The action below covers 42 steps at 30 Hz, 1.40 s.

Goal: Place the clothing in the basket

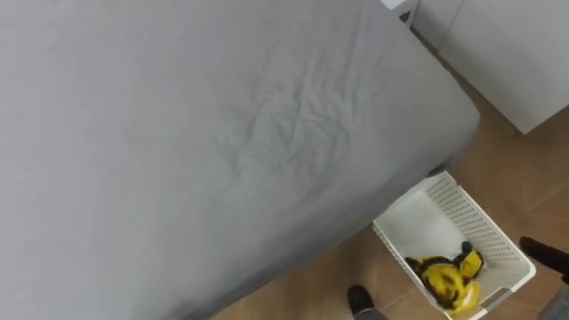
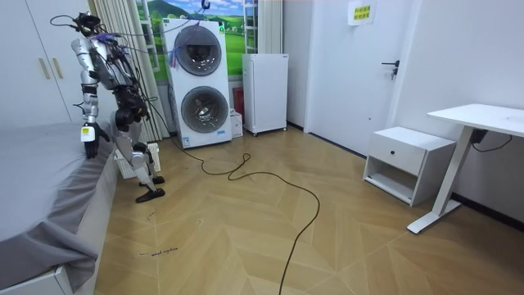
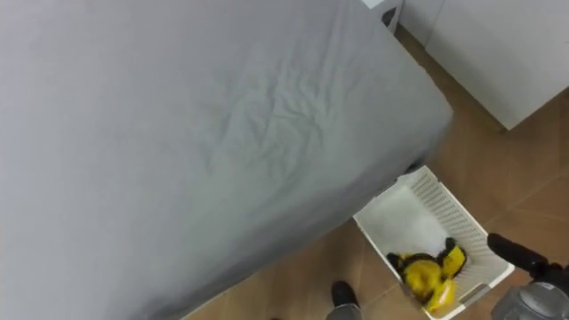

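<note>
The robot stands close against the side of the bed (image 1: 222, 133), at the room view's left, its body leaning towards the mattress and a stacked washer and dryer (image 2: 199, 82) behind it. From across the room its left hand (image 2: 88, 138) hangs low at the edge of the mattress. It is too small from here for me to tell how its fingers are set or whether it holds anything.

Looking down from its head, the grey sheet is bare apart from a patch of creases near the middle. The bed's far corner drops away at the upper right, next to a white wardrobe (image 1: 524, 53) that the frame cuts off.

The basket (image 1: 477, 215) sits on the wooden floor (image 1: 524, 178), just beside the edge of the bed, on the robot's right. It is white with slatted walls, and its near corner runs almost to the bottom edge. The clothes (image 1: 447, 278) lie inside it, a crumpled yellow and black bundle bunched into that near corner. The rest of the basket's bottom is bare.

A narrow dark shape comes in from the right edge just past the basket's rim. I take it for the right hand (image 3: 520, 252). Most of it is cut off, and I cannot tell how far open it is or if it grips anything.
</note>
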{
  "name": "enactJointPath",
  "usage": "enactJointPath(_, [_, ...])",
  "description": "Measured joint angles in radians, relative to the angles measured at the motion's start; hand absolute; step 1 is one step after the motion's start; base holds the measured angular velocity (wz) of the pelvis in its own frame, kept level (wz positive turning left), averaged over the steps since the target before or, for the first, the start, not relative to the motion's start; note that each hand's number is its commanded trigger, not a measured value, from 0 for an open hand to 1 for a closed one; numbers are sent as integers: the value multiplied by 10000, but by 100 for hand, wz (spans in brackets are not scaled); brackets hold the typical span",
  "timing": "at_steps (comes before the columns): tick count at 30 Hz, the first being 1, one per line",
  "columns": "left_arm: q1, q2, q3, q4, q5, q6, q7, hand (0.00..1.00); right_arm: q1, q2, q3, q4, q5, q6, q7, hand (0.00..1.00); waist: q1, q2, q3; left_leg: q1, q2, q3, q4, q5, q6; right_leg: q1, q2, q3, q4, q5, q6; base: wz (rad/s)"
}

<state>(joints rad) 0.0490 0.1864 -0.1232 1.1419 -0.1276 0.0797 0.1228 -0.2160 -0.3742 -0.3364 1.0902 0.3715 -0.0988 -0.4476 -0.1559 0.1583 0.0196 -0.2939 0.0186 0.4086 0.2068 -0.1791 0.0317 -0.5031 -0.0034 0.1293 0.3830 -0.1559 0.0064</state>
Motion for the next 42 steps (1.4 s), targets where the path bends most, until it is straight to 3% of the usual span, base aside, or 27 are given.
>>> enactJointPath(5, [90, 122, -5, -1, -4, -206, -77, 0, 4, -34, 3, 24, 141, -144, -83, 0, 0, -129, 78, 53, 7, -33, -6, 2, -3, 83, -4, -30, -40, 1, -3, 1])
enactJointPath(11, [131, 245, -14, -5, 17, -428, -101, 0, 107, -86, 10, 350, 172, -247, -304, 0, -14, -260, 71, 208, 5, -196, -5, 1, -3, 435, -129, -477, -221, 3, -1, 13])
enactJointPath(17, [304, 311, 19, -207, 21, -456, -194, 0, 714, -86, 657, 332, 365, -307, -43, 0, 156, -449, 54, 847, 57, -304, -110, 1, -5, 1348, -161, -862, -590, -24, -26, 18])
enactJointPath(21, [436, 343, 37, -424, 35, -516, -280, 0, 1359, 289, 1001, 293, 345, -303, 504, 0, 293, -825, -11, 1386, 55, -805, -184, 21, -38, 2204, -212, -1301, -922, -46, -46, 32])
enactJointPath(25, [526, 345, 95, -459, 275, -553, -444, 0, 1725, 864, 1309, 223, 167, -224, 968, 0, 478, -1194, -203, 1957, 50, -1168, -229, 19, -40, 3211, -217, -1631, -1525, 8, -18, 27])
enactJointPath(28, [668, 330, 104, -615, 327, -552, -442, 0, 1833, 1298, 1580, 202, 182, -46, 1259, 0, 570, -1369, -283, 2402, 25, -1470, -376, 13, -51, 3920, -225, -1885, -1895, 40, 19, 34])
enactJointPath(30, [727, 280, 109, -697, 369, -552, -438, 0, 1953, 1467, 1999, 37, 190, -27, 1449, 0, 627, -1403, -292, 2616, -3, -1645, -414, 10, -51, 4243, -255, -2028, -2003, 60, 44, 28])
enactJointPath(34, [741, 3, 475, -852, 1014, -650, -263, 0, 2338, 1912, 2451, 2, -61, 45, 1868, 0, 822, -1479, -247, 2927, -88, -2197, -480, -2, -63, 4851, -299, -2477, -2337, 64, 65, 36])
enactJointPath(37, [740, -102, 474, -844, 1008, -807, -140, 0, 2332, 2164, 2651, 186, -247, 46, 2146, 0, 821, -1508, -201, 2943, -108, -2338, -478, -2, -64, 5018, -314, -2661, -2344, 58, 60, 22])
enactJointPath(40, [743, -165, 478, -844, 1260, -896, -41, 0, 2366, 2290, 3002, 438, -270, 104, 2414, 0, 845, -1596, -110, 2983, -163, -2621, -476, -2, -64, 5179, -370, -2922, -2345, -13, 61, 22])
enactJointPath(42, [741, -179, 507, -845, 1578, -953, -41, 0, 2467, 2306, 3169, 452, -284, 188, 2615, 0, 845, -1663, -100, 2987, -208, -2769, -474, -2, -63, 5252, -413, -3098, -2339, -70, 78, 30])
